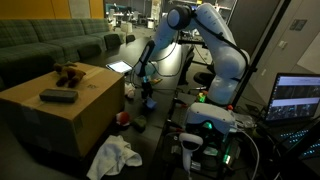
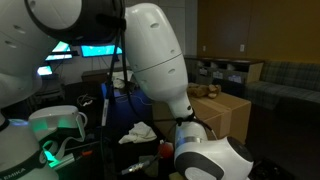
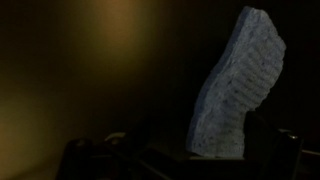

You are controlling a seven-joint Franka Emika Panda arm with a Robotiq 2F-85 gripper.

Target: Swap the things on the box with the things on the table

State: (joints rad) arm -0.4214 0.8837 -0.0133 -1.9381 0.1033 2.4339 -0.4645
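Box [image 1: 60,108] vs your fingers [image 1: 147,90]: well apart. The fingers hang off the box's right corner, over the dark surface [image 1: 155,140], not over the box top.
Fingers, state: apart, spread wide. In the wrist view you get only dim dark shapes along the bottom edge, so can't tell if anything touches them.
Ahead of fingers (wrist view): grey-blue ribbed sponge, upright, right of centre. Bkgd v. dark, so can't tell what it rests on.
Arm [image 1: 215,50]: white, elbow high, forearm slanting down to the fingers. In an exterior view it fills the foreground [image 2: 150,55] and blocks your sight of the fingers.
Surface items: crumpled white cloth [image 1: 112,156], low in front of the box, seen in both exterior views [image 2: 140,132]. Small red thing [image 1: 123,118] sits just beside the box's right corner.
Box top: flat dark oblong [image 1: 57,96] near the front edge and a brown-red lumpy thing [image 1: 68,72] further back, the two apart. The lumpy one is a plush toy animal; the oblong is too small to name.
Box, where: tan cardboard, off to one side of the arm's base, w/ the green sofa [image 1: 50,45] behind it. Both exterior views show it [image 2: 230,115].
Further out: lit laptop screen [image 1: 297,97] at the frame edge, beyond the arm.
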